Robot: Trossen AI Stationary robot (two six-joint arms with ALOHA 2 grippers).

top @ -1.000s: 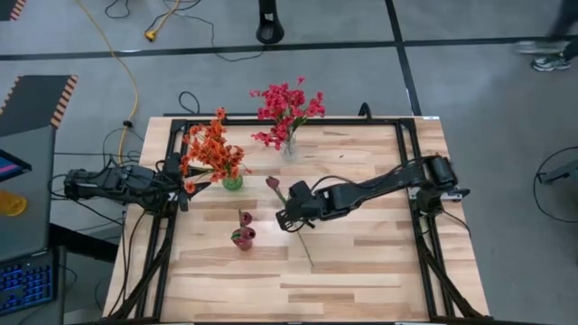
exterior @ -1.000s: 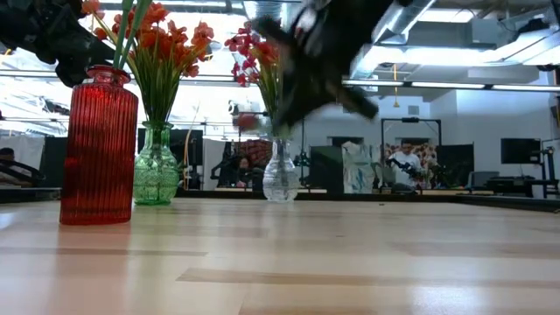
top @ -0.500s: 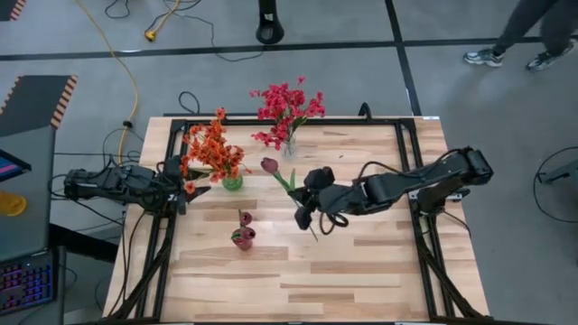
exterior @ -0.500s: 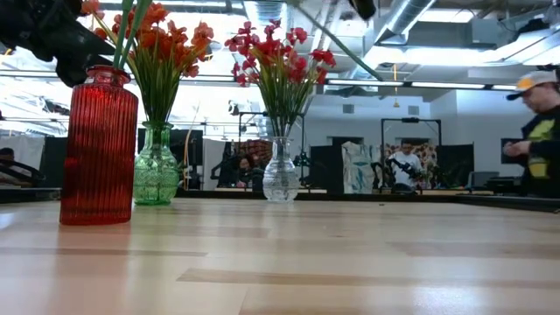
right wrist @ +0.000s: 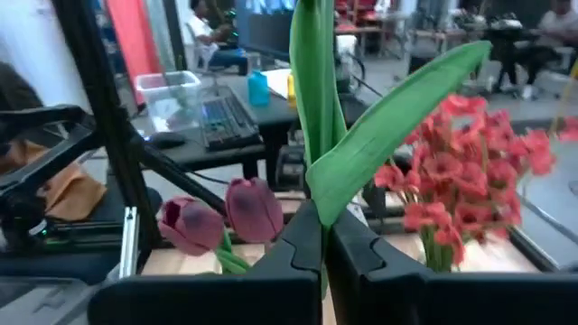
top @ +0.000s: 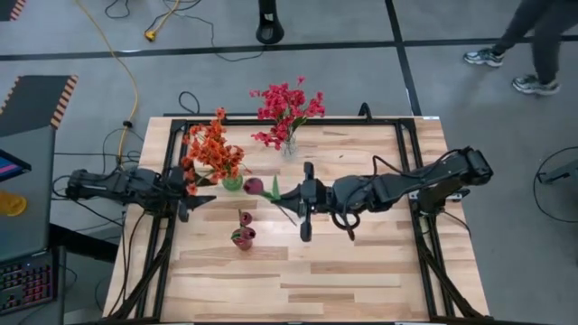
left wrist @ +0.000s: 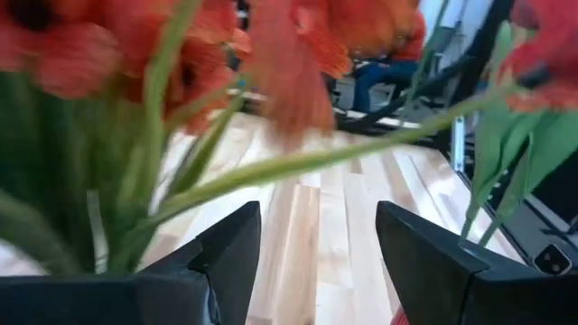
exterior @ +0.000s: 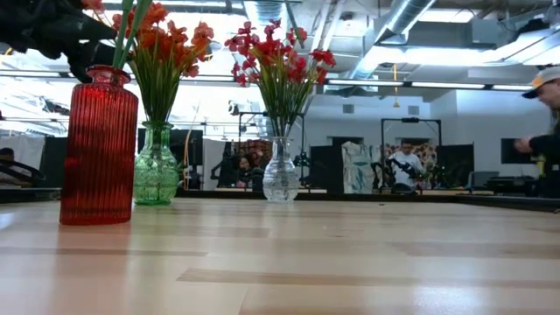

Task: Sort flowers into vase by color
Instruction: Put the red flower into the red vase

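Observation:
My right gripper (top: 300,197) hovers above the table's middle, shut on a dark red tulip (top: 254,186) with a green leaf (right wrist: 388,117). A red vase (top: 242,237) to its near left holds two tulip buds (right wrist: 255,209). Orange sprays (top: 212,152) stand in a green vase (exterior: 156,166). Pink-red sprays (top: 287,106) stand in a clear vase (exterior: 280,175). My left gripper (left wrist: 316,257) is open beside the orange sprays at the table's left, with their stems (left wrist: 298,167) just ahead of its fingers. My right gripper pinches the tulip's green stem (right wrist: 318,212) between its two fingers, just below where the leaf branches off. The fingers come level from the table's right and lie across the stem. The tulip is lifted clear and slants upward, its bud toward the table's left.
A black metal frame (top: 397,122) runs round the table's edges. Bare wood (top: 361,271) lies on the near half. A person (top: 533,36) walks on the floor beyond the far right corner, and other people show in the room behind (exterior: 404,162).
My right gripper has risen from the table, moved toward the left edge and turned, keeping its hold. The tulip, which lay flat on the wood, is now lifted clear and slants upward. Its bud has moved left, toward the green vase.

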